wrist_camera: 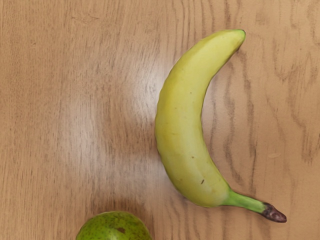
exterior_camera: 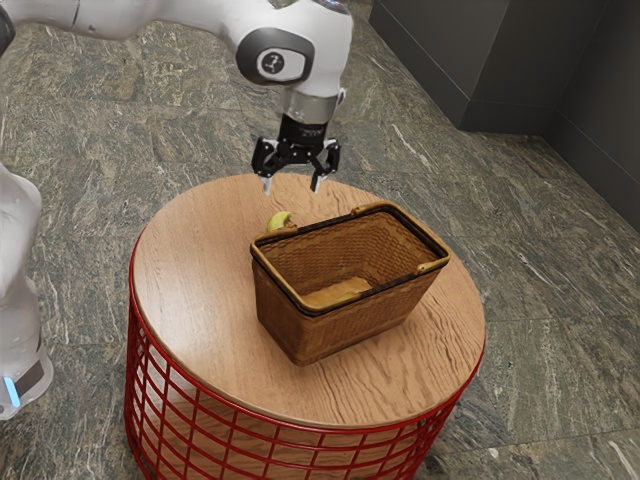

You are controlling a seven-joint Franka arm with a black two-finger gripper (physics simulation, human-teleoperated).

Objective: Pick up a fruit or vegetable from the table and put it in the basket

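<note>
The wrist view shows a whole banana [wrist_camera: 182,125] lying curved on the wood, its tip greenish, its green stem ending in a dark nub. A green fruit [wrist_camera: 114,229] with a brown spot, partly cut off by the picture's edge, lies near the banana, apart from it, on the outer side of the curve toward the stem half. In the exterior view the banana is a small yellow piece just left of the upper middle of the frame, partly hidden by the basket [exterior_camera: 330,330].

The exterior view shows the rectangular woven basket standing upright right of the middle of the round wooden bench [exterior_camera: 200,270], which has a red wire base [exterior_camera: 145,395]. The basket is open at the top, its handles [exterior_camera: 432,266] folded down along the dark rim. Inside, a paler tan patch covers part of the floor; whether it is lining or light, I cannot tell.

The gripper [exterior_camera: 292,184] points down in the upper middle of the frame, fingers spread, with clear space between them. It hangs well above the bench. The banana lies on the bench below the gripper, near the basket's upper left corner in the exterior view.
</note>
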